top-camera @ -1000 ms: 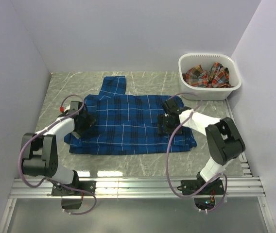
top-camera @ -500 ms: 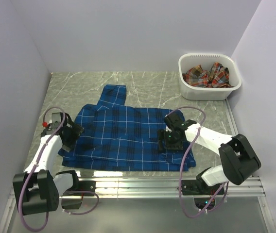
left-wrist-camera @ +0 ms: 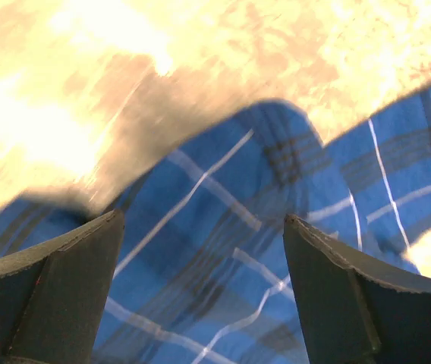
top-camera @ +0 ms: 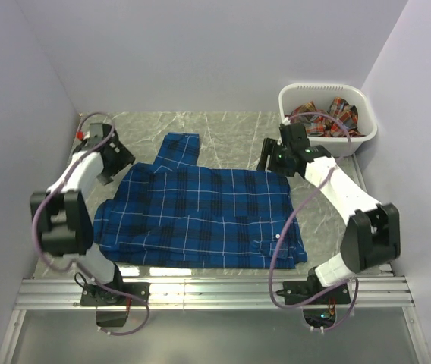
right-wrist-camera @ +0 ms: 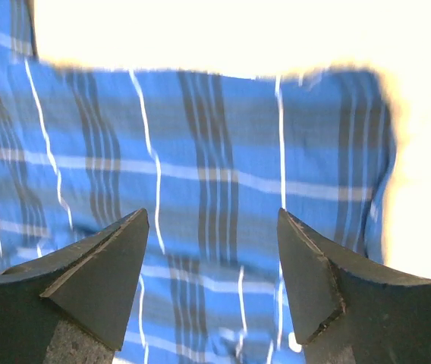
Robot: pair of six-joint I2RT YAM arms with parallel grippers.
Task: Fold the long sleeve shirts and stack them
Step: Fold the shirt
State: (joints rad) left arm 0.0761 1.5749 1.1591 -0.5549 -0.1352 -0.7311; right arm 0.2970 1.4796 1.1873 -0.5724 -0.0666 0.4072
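Observation:
One long sleeve shirt, blue plaid (top-camera: 200, 216), lies spread flat on the grey table, with a sleeve (top-camera: 179, 148) pointing toward the far wall. My left gripper (top-camera: 119, 161) hovers open at the shirt's far left corner; the left wrist view shows blue cloth (left-wrist-camera: 223, 250) below its open gripper (left-wrist-camera: 204, 227), nothing gripped. My right gripper (top-camera: 270, 161) is open over the far right corner; in the right wrist view the gripper (right-wrist-camera: 212, 216) stands above the flat plaid (right-wrist-camera: 215, 152). A red-orange plaid shirt (top-camera: 329, 115) lies crumpled in the basket.
The white plastic basket (top-camera: 325, 144) stands at the far right corner, just behind my right wrist. Bare marbled table (top-camera: 231, 125) runs along the back wall. An aluminium rail (top-camera: 215, 288) borders the near edge, close to the shirt's hem.
The shirt slid toward the near edge and lies flatter. Both grippers left its near half and swung back to its far corners, the left one to the far left, the right one toward the basket.

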